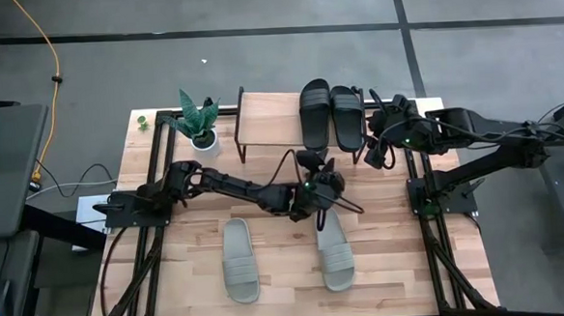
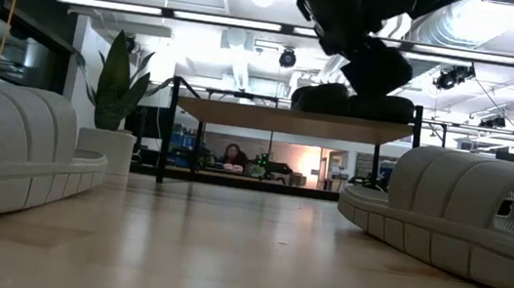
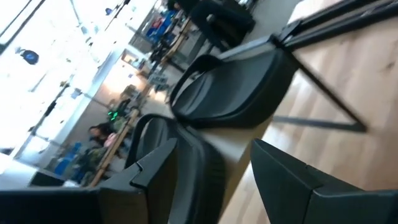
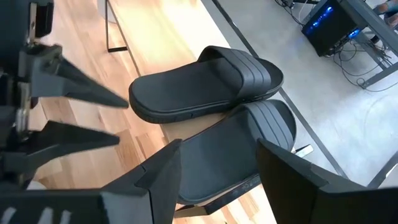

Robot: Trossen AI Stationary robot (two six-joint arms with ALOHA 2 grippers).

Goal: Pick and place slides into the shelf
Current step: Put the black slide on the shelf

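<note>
On top of the shelf (image 1: 266,120), at the upper middle of the high view, the two black slides (image 1: 331,110) lie side by side at its right end, so half the job looks done. The two pale grey-green slides remain on the table (image 1: 172,270) lower down: one (image 1: 239,260) at lower centre-left, well apart from both arms, the other (image 1: 333,252) just right of it, toes pointing away from the shelf.

That second grey-green slide is the nearer of its pair to any tool. The left gripper (image 1: 324,180) hangs over the middle of the table, just above the slide's upper end in the high view, between it and the shelf. Its fingers (image 3: 292,180) stand apart in its wrist view and carry nothing; that camera looks at the black pair on the plank, not at the sandal below.

The right gripper (image 1: 377,153) sits at the right end of the shelf, just beside the black slides; its fingers (image 4: 158,171) are spread too, empty, with the black pair right ahead.

A potted plant (image 1: 201,119) stands left of the shelf.
</note>
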